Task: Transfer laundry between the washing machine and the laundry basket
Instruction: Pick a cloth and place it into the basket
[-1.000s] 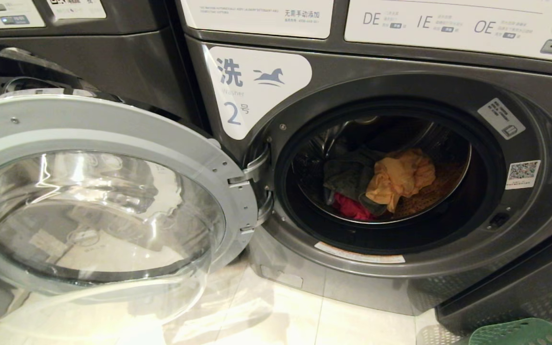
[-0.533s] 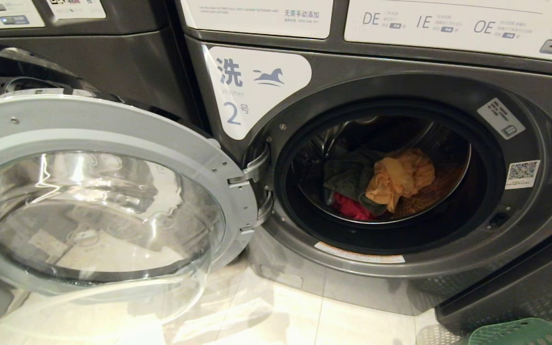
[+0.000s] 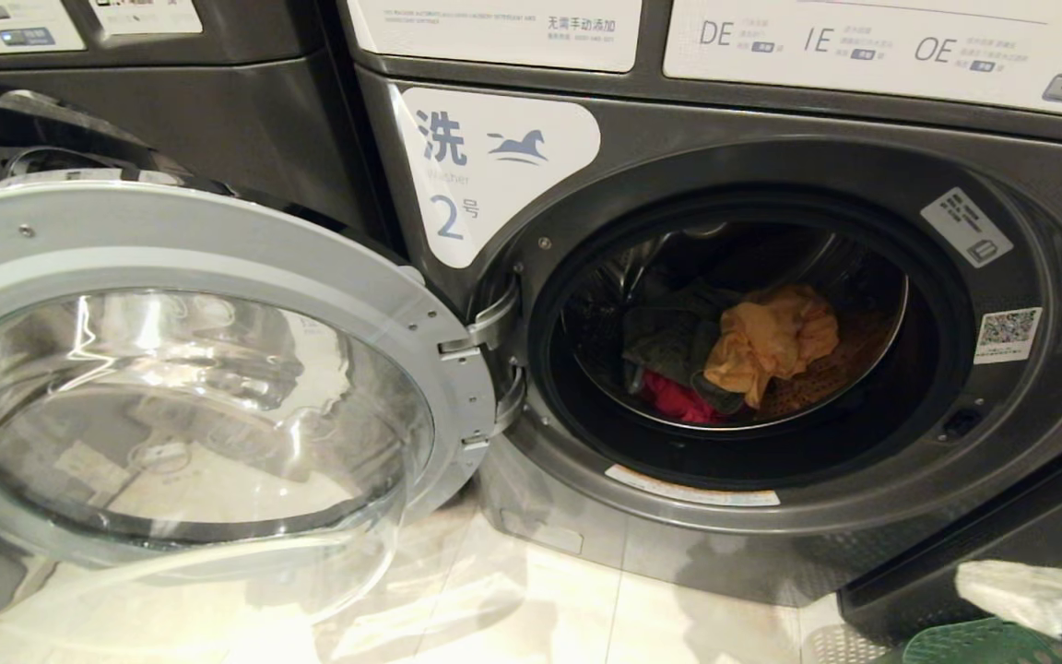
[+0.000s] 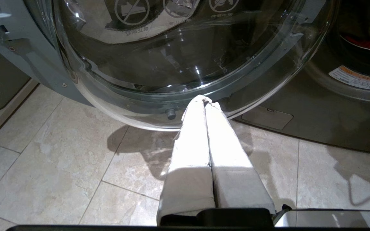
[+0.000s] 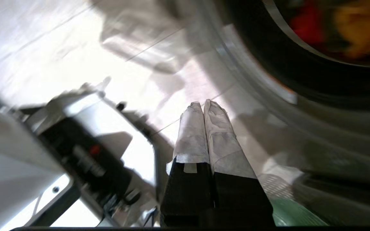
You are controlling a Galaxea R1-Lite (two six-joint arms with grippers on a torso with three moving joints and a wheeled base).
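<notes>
Judging from how things lie, the transfer is hardly begun. Nearest the robot, at the lower right corner of the head view, the green laundry basket (image 3: 992, 644) is seen only by its rim, and whether anything lies in it cannot be told. Just above that rim the right gripper (image 3: 1029, 595) is seen as a pale, blurred shape; in the right wrist view its wrapped fingers (image 5: 193, 134) are pressed together with nothing between them. The left gripper (image 4: 206, 101) is kept low over the tiled floor (image 4: 59, 154), just beside the lower rim of the open glass door (image 3: 190, 369), its fingers likewise closed and empty.

Farther back, the washing machine (image 3: 513, 166) marked 2 is seen with its door swung wide to the left. Deep in the drum (image 3: 863, 369) the laundry is heaped: an orange garment (image 3: 771, 337) on top, a dark green one (image 3: 669, 341) beside it, a red one (image 3: 674, 401) beneath. All of it is left to be lifted out, if unloading is meant, and a reach into the drum and a grasp are still required.

Against the earlier frames, the drum's contents and the door are unchanged. The one difference is that the right gripper has come into the head view, where none was seen a second ago.
</notes>
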